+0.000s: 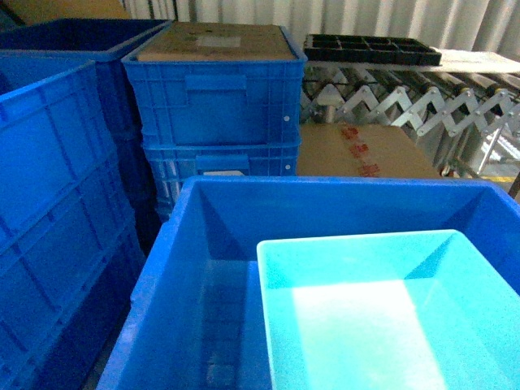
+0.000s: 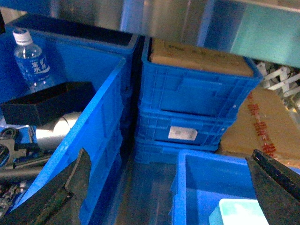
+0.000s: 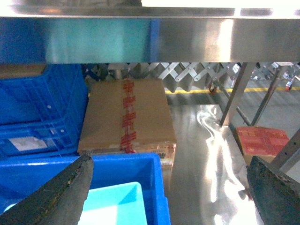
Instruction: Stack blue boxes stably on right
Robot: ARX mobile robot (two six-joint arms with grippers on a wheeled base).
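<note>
A light turquoise tub [image 1: 390, 317] sits inside the large dark blue crate [image 1: 203, 268], against its right side. The left end effector [image 2: 168, 187] and right end effector [image 3: 168, 187] both hang spread wide and released above that crate, grasping nothing. A taped cardboard box [image 3: 126, 115] lies beyond.

Light turquoise smooth plastic tub [image 1: 390, 317], glossy; dark blue ribbed plastic crates [image 1: 215, 93]; brown cardboard box [image 3: 126, 115] with red printed tape; black compartment tray [image 1: 370, 49]; clear water bottle [image 2: 32, 61], blue label.
</note>
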